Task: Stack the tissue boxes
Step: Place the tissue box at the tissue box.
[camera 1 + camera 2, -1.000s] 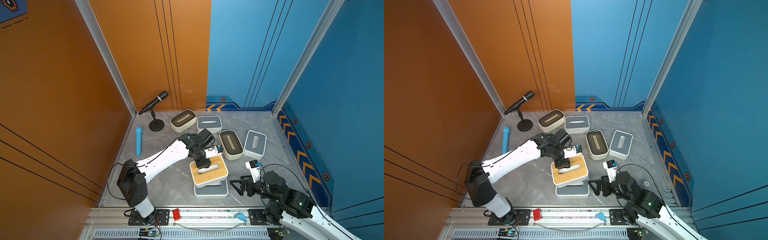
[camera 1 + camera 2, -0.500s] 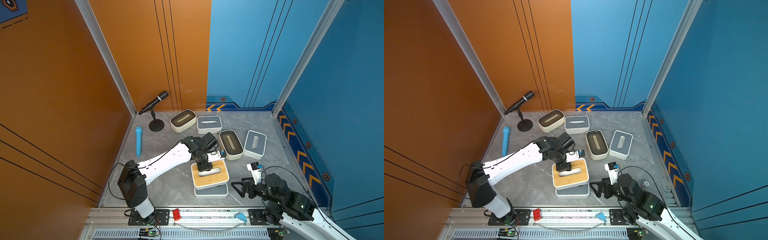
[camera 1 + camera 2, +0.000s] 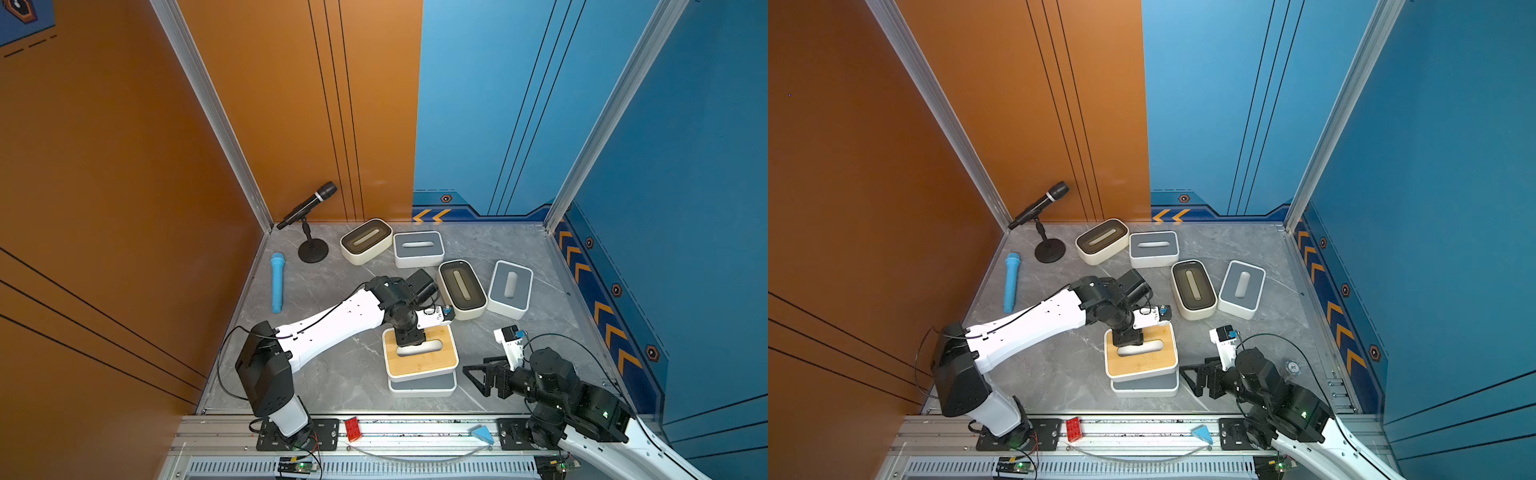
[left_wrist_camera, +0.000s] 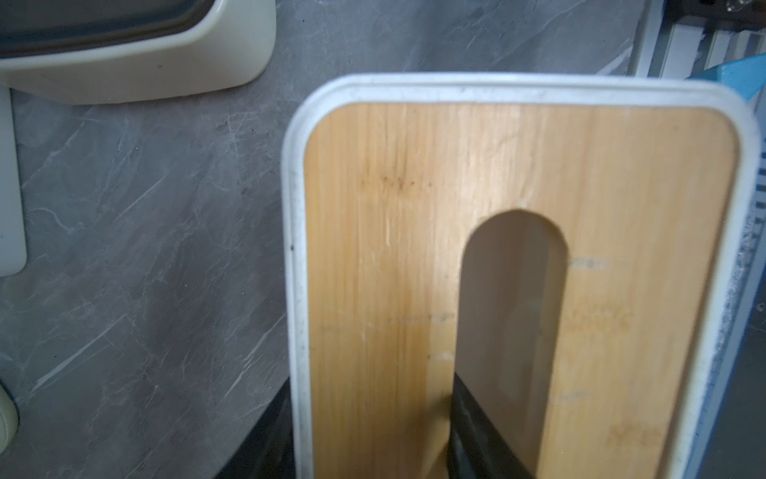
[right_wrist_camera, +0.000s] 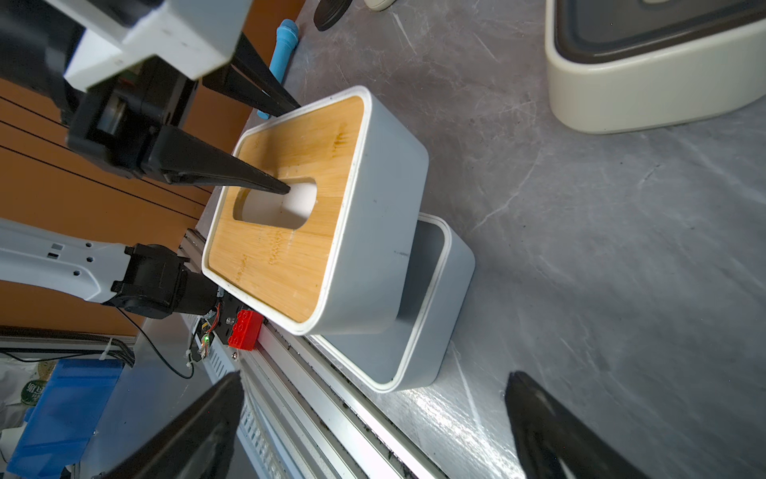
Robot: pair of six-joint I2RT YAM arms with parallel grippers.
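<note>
My left gripper (image 3: 409, 343) (image 3: 1127, 340) is shut on the bamboo-lidded tissue box (image 3: 415, 365) (image 4: 373, 249). One finger is down in the lid's oval slot and the other is outside the box wall. The box hangs over the grey-lidded tissue box (image 3: 422, 384) (image 5: 431, 298) at the front, slightly offset; I cannot tell whether they touch. My right gripper (image 3: 473, 380) (image 5: 373, 375) stands open and empty just right of that pair. Further back lie two brown-lidded boxes (image 3: 365, 240) (image 3: 461, 286) and two grey-lidded boxes (image 3: 417, 246) (image 3: 510, 286).
A black microphone on a stand (image 3: 309, 203) is in the back left corner, with a blue microphone (image 3: 277, 282) lying by the left wall. A red brick (image 3: 352, 428) and a blue wedge (image 3: 482, 434) sit on the front rail. Walls close in three sides.
My left gripper has carried the bamboo-lidded box toward the front and turned it, so it now lines up over the grey-lidded box. The right arm has barely moved.
</note>
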